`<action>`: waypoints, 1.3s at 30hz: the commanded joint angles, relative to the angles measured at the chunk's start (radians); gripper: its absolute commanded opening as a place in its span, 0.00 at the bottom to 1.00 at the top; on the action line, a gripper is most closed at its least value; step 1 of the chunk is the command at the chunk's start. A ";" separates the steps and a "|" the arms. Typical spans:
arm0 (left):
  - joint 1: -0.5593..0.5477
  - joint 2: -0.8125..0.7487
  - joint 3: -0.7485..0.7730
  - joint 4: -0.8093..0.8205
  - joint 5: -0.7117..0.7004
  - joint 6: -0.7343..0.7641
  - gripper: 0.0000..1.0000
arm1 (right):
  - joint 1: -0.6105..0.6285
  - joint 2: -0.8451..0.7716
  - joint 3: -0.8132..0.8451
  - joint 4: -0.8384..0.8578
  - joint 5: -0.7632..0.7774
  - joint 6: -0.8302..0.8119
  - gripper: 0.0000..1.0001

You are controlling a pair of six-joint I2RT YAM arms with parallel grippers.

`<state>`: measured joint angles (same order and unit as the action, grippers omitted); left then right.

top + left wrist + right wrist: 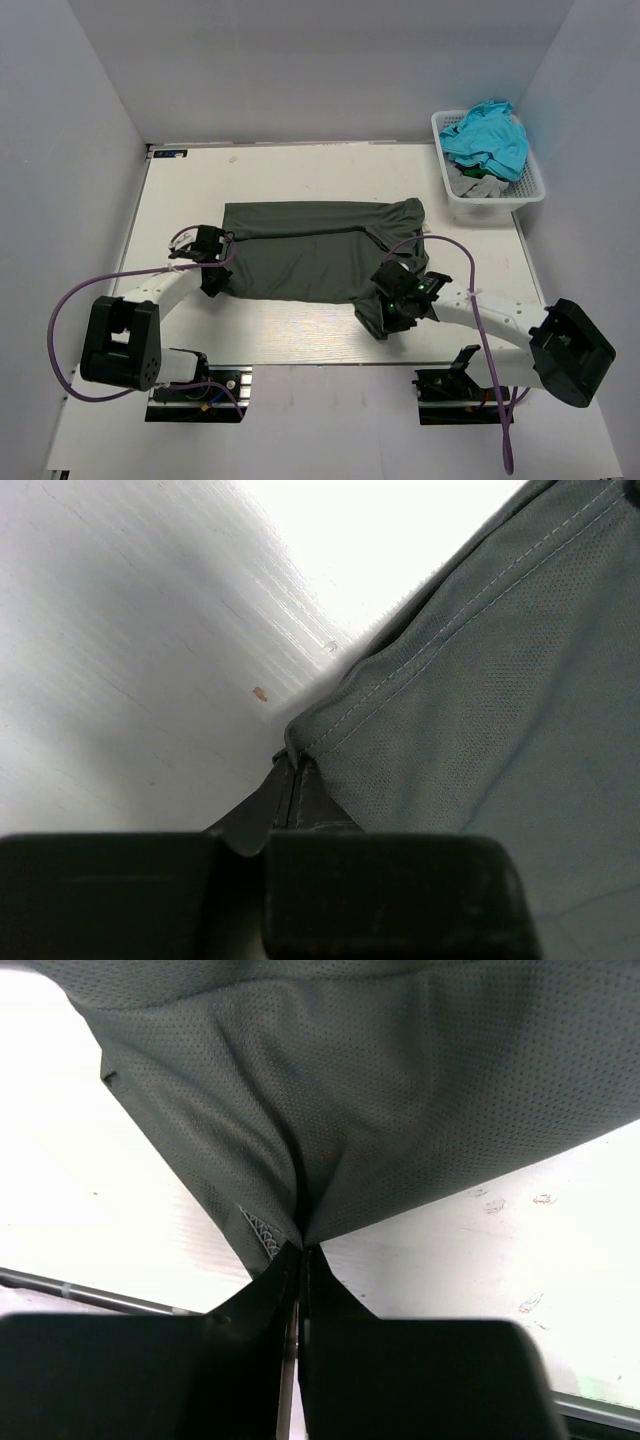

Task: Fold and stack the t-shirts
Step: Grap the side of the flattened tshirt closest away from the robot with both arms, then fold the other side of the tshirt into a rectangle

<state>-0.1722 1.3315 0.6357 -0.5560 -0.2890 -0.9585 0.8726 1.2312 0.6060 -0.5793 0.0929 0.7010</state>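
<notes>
Two claws are pinching one garment at once. The charcoal t-shirt (310,255) is lying spread across the middle of the table (300,335), its long axis running left to right, so it is stretching between the two arms.

The left gripper (288,780) is clamping down on the stitched hem at the shirt's left end, low against the tabletop. From there the cloth is fanning away to the right and toward the far side. The right gripper (300,1260) is squeezing a gathered point of fabric at the near right corner, and the rest is spreading away beyond its tips. Each arm is holding the end on its own side, so neither is having to cross over.

The left arm is curving in from its base with the wrist low. The right arm is reaching leftward from its base, with a fold of cloth bunching under the wrist.

To my eye, the next move is depending on both ends travelling together across that long axis.

Well apart at the far right, a turquoise tee (490,135) and a pale grey tee (478,183) are sitting in the white lattice basket (537,192).
</notes>
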 commanded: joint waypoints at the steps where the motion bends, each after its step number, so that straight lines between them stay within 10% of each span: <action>1: 0.000 -0.006 0.005 -0.001 -0.009 -0.002 0.00 | 0.006 -0.027 0.017 -0.030 -0.009 0.015 0.00; 13: -0.010 -0.160 0.116 -0.122 0.025 -0.002 0.00 | -0.033 -0.087 0.191 -0.100 0.071 -0.027 0.00; 39: 0.028 0.285 0.613 -0.236 -0.076 0.007 0.00 | -0.428 0.261 0.655 -0.019 0.041 -0.426 0.00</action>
<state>-0.1616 1.6032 1.1976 -0.7757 -0.3340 -0.9512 0.4683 1.4639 1.1809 -0.6445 0.1860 0.3687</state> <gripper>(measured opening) 0.028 0.009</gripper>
